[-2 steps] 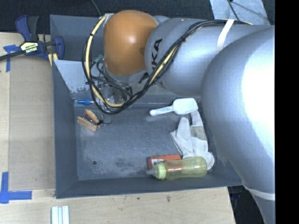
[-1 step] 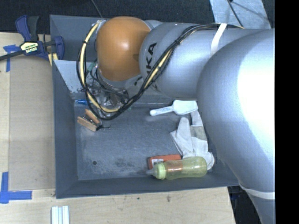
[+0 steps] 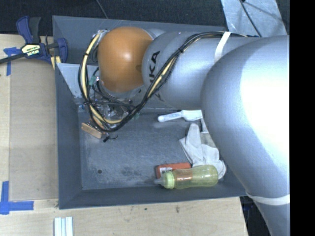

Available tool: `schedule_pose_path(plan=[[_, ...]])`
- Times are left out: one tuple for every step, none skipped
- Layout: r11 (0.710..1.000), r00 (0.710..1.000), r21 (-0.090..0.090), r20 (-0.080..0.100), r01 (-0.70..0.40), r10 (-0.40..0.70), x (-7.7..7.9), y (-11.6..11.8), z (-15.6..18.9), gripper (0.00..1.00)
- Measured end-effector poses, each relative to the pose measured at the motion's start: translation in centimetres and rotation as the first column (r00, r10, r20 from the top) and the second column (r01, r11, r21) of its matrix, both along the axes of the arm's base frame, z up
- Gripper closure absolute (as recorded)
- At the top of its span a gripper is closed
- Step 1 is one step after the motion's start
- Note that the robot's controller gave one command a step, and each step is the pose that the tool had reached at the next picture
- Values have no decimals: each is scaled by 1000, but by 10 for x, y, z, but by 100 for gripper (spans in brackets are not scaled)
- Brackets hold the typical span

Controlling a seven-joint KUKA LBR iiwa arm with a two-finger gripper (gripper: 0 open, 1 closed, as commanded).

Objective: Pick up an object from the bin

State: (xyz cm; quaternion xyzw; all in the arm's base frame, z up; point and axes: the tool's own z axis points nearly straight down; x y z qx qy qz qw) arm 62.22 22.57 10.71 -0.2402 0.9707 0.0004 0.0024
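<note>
My gripper [image 3: 109, 111] hangs under the arm's wrist over the bin's upper left part, its dark body half wrapped in cables. Just below and left of it, a small tan-brown piece [image 3: 91, 130] lies near the bin's left wall; whether the gripper touches it cannot be told. A white, handle-shaped plastic thing [image 3: 175, 116] lies to the gripper's right, near the middle of the bin.
A crumpled white cloth [image 3: 199, 150] lies at the right, partly under the arm. Along the front wall lies a yellow-green bottle [image 3: 193, 177] on its side, with a flat orange-red thing [image 3: 170, 168] behind it. The big arm covers the bin's right and back.
</note>
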Motion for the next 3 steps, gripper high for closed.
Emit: schedule_pose_path(plan=[[964, 964, 1, -1, -268, 268, 3, -4, -22, 100], [964, 964, 2, -1, -267, 267, 3, -4, -22, 100], [965, 965, -1, -2, -262, 262, -18, -11, 60, 100]])
